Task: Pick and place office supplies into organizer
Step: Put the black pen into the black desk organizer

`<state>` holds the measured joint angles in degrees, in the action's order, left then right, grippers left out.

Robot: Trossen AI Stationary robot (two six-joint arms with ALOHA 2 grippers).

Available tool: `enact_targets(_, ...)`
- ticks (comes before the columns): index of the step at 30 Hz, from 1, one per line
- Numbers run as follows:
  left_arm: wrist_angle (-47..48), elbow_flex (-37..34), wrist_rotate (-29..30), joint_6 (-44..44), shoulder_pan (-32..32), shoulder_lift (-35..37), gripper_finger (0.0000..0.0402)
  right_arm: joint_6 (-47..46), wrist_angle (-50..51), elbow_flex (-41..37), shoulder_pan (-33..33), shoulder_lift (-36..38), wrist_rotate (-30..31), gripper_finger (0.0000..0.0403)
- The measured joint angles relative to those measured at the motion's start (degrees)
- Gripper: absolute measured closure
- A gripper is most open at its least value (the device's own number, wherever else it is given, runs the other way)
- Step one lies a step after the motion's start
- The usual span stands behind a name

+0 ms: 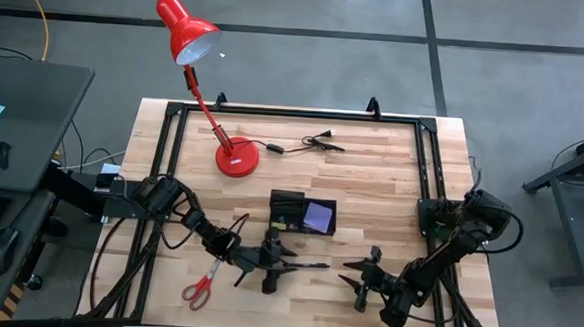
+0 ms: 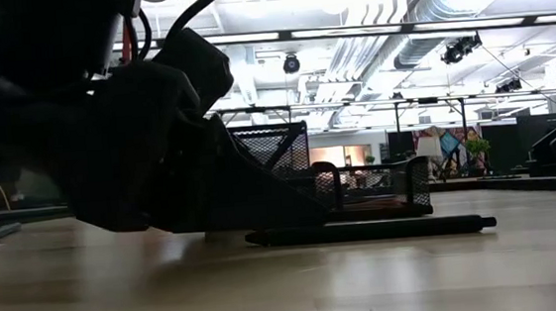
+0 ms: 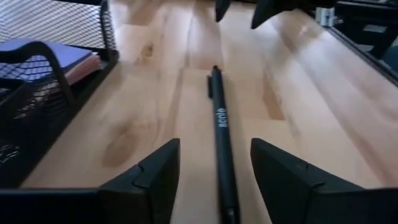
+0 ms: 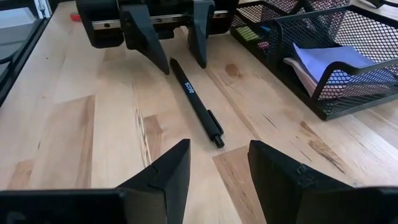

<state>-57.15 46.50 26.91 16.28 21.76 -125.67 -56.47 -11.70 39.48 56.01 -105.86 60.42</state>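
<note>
Left hand (image 4: 177, 53) stood spread astride the pen (image 4: 198, 102), blocking the low view; right hand (image 4: 214, 171) waited spread; organizer (image 4: 323, 56) cut off.

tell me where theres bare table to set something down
Free: the far right corner past the cable, and the strip between the lamp base and the organizer. Crowded: the near middle, where the open left gripper straddles a pen opposite the right gripper, with scissors on the left.
</note>
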Motion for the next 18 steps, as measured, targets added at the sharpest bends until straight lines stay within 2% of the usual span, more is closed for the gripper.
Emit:
enact_targets(6, 0.58, 0.00, 1.50, -0.87, -0.02, -0.21, 0.0229, 0.16, 0.02, 0.00, 0.00, 0.00, 0.33, 0.0249)
enact_targets(13, -2.39, 0.22, 4.13, -0.49, 0.10, -3.77, 0.0256, 0.12, 0.09, 0.00, 0.00, 0.00, 0.68, 0.0249)
enact_targets(18, -2.80, 0.20, 3.91, -0.51, 0.09, -4.38, 0.0276, -0.01, 0.22, 0.00, -0.02, 0.00, 0.70, 0.0249)
